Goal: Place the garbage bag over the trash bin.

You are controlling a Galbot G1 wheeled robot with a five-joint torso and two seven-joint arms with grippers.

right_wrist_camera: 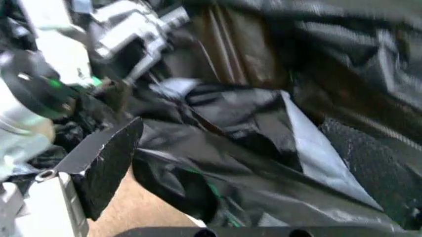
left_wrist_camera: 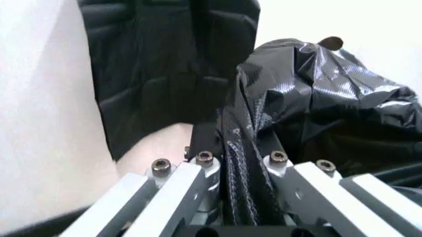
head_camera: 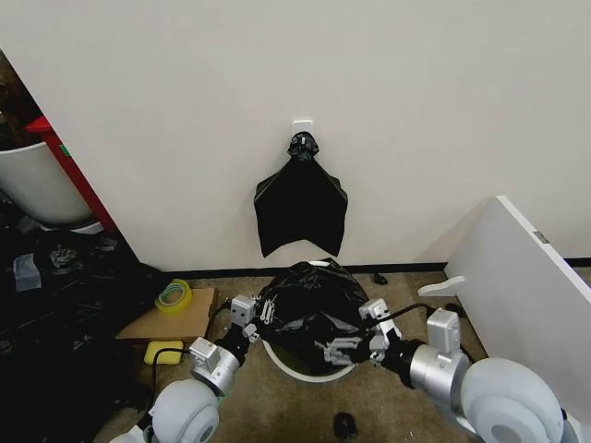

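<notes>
The garbage bag [head_camera: 309, 303], glossy crinkled black plastic, sits bunched on top of the trash bin [head_camera: 297, 370], whose cream-white rim shows below it at the front. My left gripper [head_camera: 262, 314] is at the bag's left edge. In the left wrist view it [left_wrist_camera: 240, 165] is shut on a fold of the bag [left_wrist_camera: 316, 94]. My right gripper [head_camera: 347, 348] is at the bag's front right. In the right wrist view its fingers [right_wrist_camera: 105, 165] stand wide apart, open, with loose bag film [right_wrist_camera: 250, 128] lying between them.
A flat bunch of black bags [head_camera: 300, 208] hangs on the wall behind the bin. A cardboard box [head_camera: 171, 318] with a tape roll [head_camera: 174, 294] and a yellow object [head_camera: 163, 352] lie to the left. A white board [head_camera: 526, 286] leans at the right. A large white tub [head_camera: 37, 185] stands far left.
</notes>
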